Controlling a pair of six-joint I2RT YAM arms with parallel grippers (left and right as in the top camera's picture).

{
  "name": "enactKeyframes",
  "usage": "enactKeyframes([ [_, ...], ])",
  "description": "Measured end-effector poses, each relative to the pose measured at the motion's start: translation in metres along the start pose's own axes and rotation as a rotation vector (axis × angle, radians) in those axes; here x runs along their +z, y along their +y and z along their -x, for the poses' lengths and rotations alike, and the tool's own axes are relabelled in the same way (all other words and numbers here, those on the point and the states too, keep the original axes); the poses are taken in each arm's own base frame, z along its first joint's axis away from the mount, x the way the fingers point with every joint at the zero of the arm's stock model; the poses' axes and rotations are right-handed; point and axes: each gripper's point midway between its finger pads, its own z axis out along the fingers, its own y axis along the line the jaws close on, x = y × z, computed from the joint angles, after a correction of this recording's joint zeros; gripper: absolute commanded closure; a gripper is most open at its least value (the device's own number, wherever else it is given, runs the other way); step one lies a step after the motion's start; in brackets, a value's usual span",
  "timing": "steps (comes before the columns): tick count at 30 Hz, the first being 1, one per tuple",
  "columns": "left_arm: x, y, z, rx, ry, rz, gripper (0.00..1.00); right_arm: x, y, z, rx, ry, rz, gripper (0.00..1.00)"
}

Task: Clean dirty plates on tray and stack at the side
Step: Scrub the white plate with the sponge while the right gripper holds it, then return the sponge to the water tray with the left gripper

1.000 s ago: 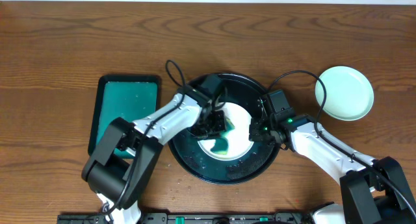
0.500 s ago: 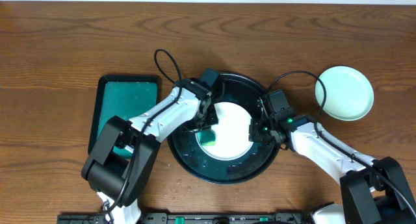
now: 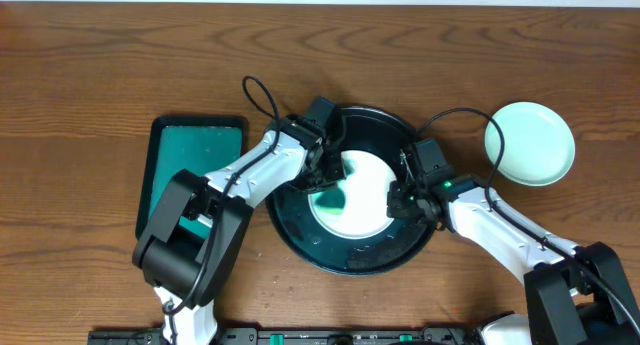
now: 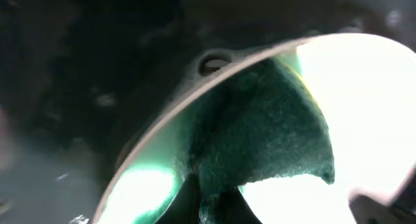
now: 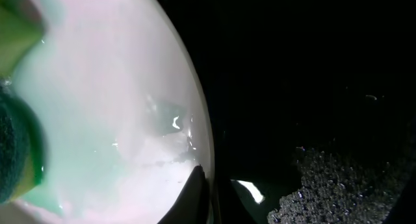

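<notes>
Scrubbing continues: the sponge (image 3: 330, 195), clenched in the left gripper (image 3: 322, 177), has swept from the middle of the plate (image 3: 365, 200) to its left edge. Teal still shows there, so probably not clean yet. The right gripper (image 3: 399, 197) stays pinched on the plate's right rim, pinning it in the tray (image 3: 350, 269).

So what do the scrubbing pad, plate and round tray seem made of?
Scrubbing pad: coarse dark-green fibre, fuzzy surface, likely a scouring sponge. Plate: smooth glossy white, ceramic or melamine, unclear which. Tray: glossy black, probably plastic, beaded with droplets.
</notes>
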Motion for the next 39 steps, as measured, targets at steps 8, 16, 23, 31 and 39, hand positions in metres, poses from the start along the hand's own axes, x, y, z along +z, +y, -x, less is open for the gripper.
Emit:
enactKeyframes([
  [8,0.014,-0.045,-0.004,0.056,0.085,-0.245,0.93,-0.001,-0.009,0.004,0.009,-0.019,-0.041,0.99],
  [16,0.021,-0.073,-0.023,0.104,0.187,-0.389,0.93,-0.001,-0.009,0.004,0.009,-0.019,-0.04,0.99],
  [23,0.01,-0.084,-0.021,0.092,0.247,-0.468,0.93,-0.001,-0.009,0.004,0.009,-0.019,-0.04,0.99],
  [31,-0.016,-0.069,0.0,0.017,0.248,-0.459,0.93,-0.001,-0.009,0.004,0.009,-0.019,-0.04,0.99],
  [39,-0.082,0.003,0.003,-0.049,0.074,-0.107,0.93,-0.001,-0.009,0.004,0.009,-0.02,-0.039,0.99],
])
